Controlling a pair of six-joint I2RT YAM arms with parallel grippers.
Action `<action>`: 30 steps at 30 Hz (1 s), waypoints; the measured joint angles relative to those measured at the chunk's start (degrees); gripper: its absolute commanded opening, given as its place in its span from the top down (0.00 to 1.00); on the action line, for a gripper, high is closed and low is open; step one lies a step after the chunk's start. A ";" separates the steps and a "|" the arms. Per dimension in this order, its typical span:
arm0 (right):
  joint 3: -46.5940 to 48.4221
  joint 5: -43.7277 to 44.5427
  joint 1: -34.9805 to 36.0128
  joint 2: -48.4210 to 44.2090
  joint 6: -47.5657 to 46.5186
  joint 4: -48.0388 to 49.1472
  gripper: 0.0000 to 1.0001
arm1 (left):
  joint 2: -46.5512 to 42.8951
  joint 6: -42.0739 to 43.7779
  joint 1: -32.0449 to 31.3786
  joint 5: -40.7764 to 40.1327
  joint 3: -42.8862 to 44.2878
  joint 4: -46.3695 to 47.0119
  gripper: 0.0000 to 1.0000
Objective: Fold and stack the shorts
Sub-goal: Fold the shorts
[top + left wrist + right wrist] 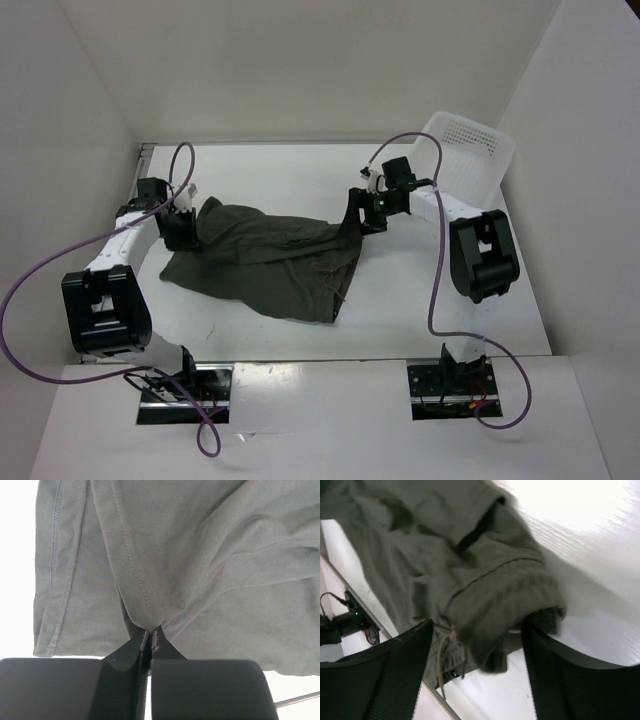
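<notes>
The dark olive-green shorts (pixel 270 262) lie crumpled and stretched across the middle of the table. My left gripper (pixel 185 232) is at their left end, shut on a pinched fold of fabric by a seam (pixel 151 632); the cloth (pixel 200 560) fills the left wrist view. My right gripper (pixel 365 215) is at their right end. In the right wrist view its fingers stand wide apart (pixel 477 630), with the ribbed waistband (pixel 505 605) between them, not pinched. The drawstring (pixel 445 650) hangs below the waistband.
A white perforated basket (pixel 470 150) stands tilted at the back right corner, behind the right arm. White walls close the table at the back and both sides. Purple cables loop from both arms.
</notes>
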 measured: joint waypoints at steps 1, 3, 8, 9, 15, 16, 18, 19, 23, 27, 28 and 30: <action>0.04 0.22 0.00 1.14 0.61 0.33 0.31 | 0.00 0.00 0.00 -0.04 0.00 0.00 1.00; 0.48 1.27 0.00 3.04 1.79 0.57 0.53 | 0.04 0.00 0.00 -0.07 0.00 0.02 1.00; 6.91 4.57 0.00 6.67 2.95 0.44 0.92 | 1.95 0.00 0.11 -0.04 0.92 0.04 1.00; 9.66 5.27 0.00 7.54 2.82 0.39 1.00 | 3.19 0.00 0.15 0.07 2.10 0.04 1.00; 30.05 11.08 0.00 12.39 -1.97 1.40 1.00 | 13.88 -0.02 0.20 0.96 20.17 -0.74 1.00; 32.20 11.76 0.00 12.52 -3.13 1.86 1.00 | 15.12 -0.02 0.22 1.09 24.00 -0.24 1.00; 34.14 12.61 0.00 12.35 -5.44 3.34 1.00 | 15.96 -0.02 0.22 1.40 29.79 1.27 1.00; 34.07 13.03 0.00 11.98 -6.71 3.72 1.00 | 15.74 -0.02 0.22 1.62 31.21 1.79 1.00; 26.64 12.92 0.00 9.07 -11.08 3.93 1.00 | 12.79 -0.02 0.11 2.23 29.49 3.37 1.00; 13.99 12.35 0.00 5.27 -15.50 2.78 1.00 | 7.61 0.00 -1.18 1.88 17.27 2.91 1.00; 11.50 12.35 0.00 4.72 -16.35 2.67 1.00 | 6.64 -0.02 -1.79 1.70 13.88 2.67 1.00; 7.30 12.74 0.00 4.11 -18.18 2.10 1.00 | 5.44 0.00 -3.26 1.46 7.85 1.16 1.00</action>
